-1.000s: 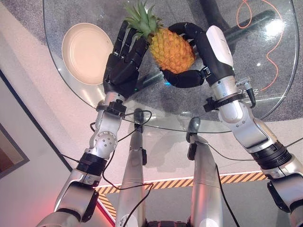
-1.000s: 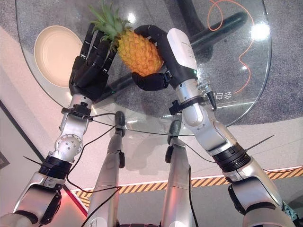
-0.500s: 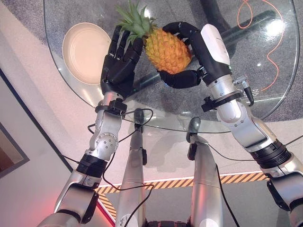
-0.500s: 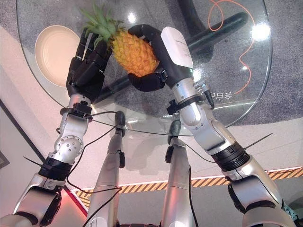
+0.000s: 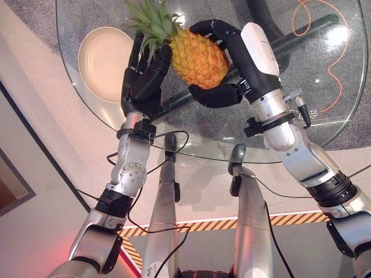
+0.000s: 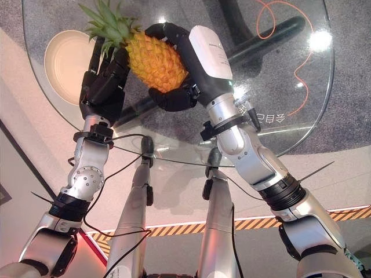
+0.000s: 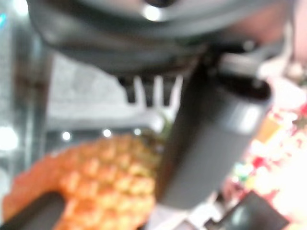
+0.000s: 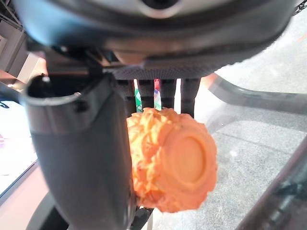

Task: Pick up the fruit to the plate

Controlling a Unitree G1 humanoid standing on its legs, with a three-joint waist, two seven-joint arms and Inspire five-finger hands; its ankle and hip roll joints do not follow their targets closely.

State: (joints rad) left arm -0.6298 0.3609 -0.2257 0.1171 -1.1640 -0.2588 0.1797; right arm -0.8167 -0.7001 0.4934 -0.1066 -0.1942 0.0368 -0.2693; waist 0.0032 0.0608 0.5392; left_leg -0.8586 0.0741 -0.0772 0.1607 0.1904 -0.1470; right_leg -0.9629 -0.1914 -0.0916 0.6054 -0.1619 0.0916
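Observation:
An orange pineapple with a green leafy crown is held above the round glass table, crown pointing toward the cream plate. My right hand is shut on the pineapple, fingers curled over its far side and thumb under it; the right wrist view shows the fruit's flat base between thumb and fingers. My left hand stands open, its straight fingers pressed against the crown end, next to the plate. In the left wrist view the pineapple sits just past the thumb.
The plate lies at the table's far left with nothing on it. An orange cable runs over the glass at the right. The table's dark base bar shows through the top.
Both hands have carried the pineapple to the left and farther away, closer to the plate. The right hand's grip is unchanged.

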